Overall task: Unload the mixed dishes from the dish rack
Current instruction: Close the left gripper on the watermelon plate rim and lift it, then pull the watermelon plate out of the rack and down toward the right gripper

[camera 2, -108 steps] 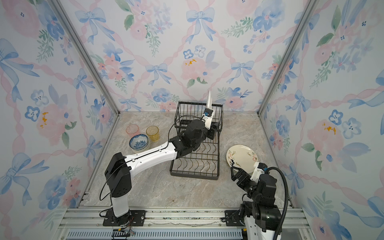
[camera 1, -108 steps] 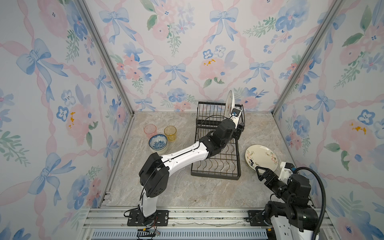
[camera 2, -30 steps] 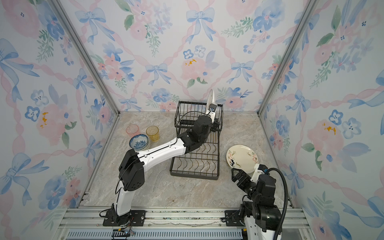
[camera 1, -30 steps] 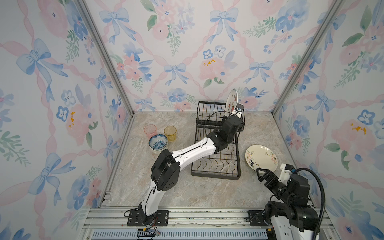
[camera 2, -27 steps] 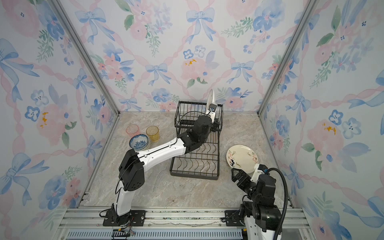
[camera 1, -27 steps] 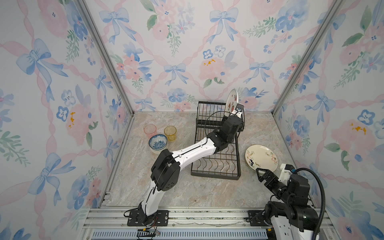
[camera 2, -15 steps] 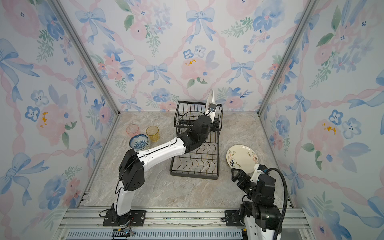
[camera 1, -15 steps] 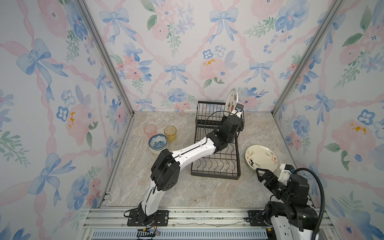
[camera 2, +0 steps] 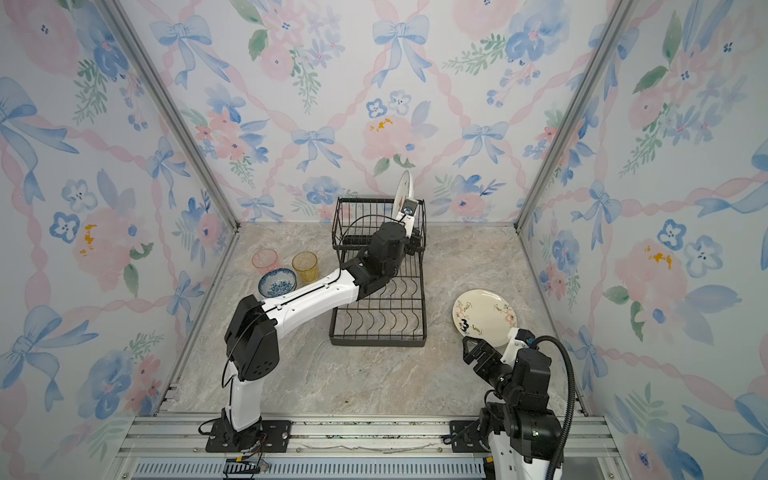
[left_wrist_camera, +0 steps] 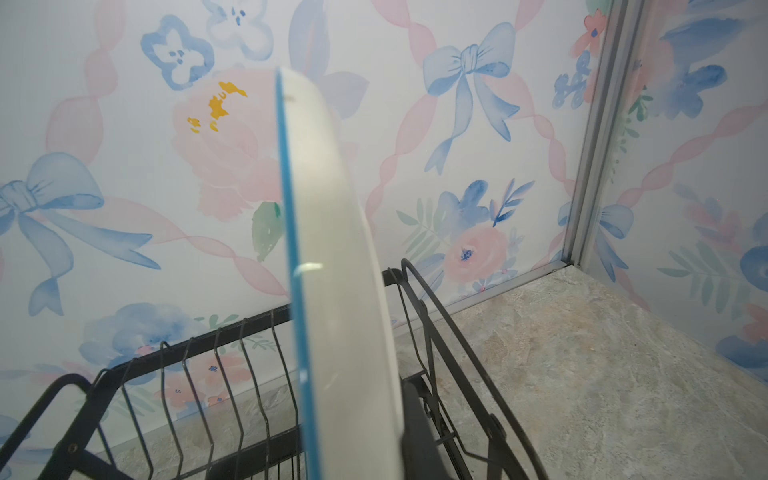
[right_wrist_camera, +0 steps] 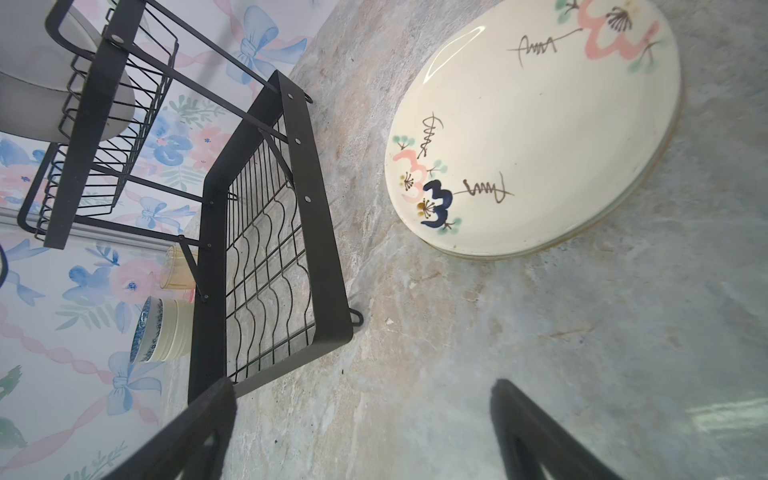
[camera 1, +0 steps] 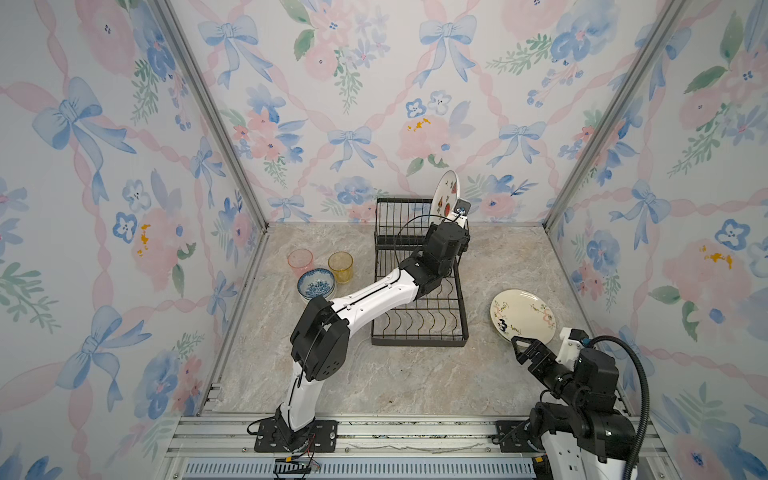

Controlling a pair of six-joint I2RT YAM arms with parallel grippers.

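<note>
My left pincer (camera 1: 454, 217) pinches the fruit-print plate (camera 1: 446, 193), which is higher over the dish rack (camera 1: 419, 343) than seconds ago.
The glossy cream disc with its blue rim stands on edge above the black wire rack's raised rear shelf. My right pincer (camera 1: 524, 347) hangs spread, right of the rack's front corner, near a floral plate (camera 1: 523, 316) lying flat on the marbled tabletop (camera 1: 374, 382).

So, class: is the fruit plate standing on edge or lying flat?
On edge: the fruit plate rises nearly vertical above the rack; the left wrist view shows its rim edge-on.
</note>
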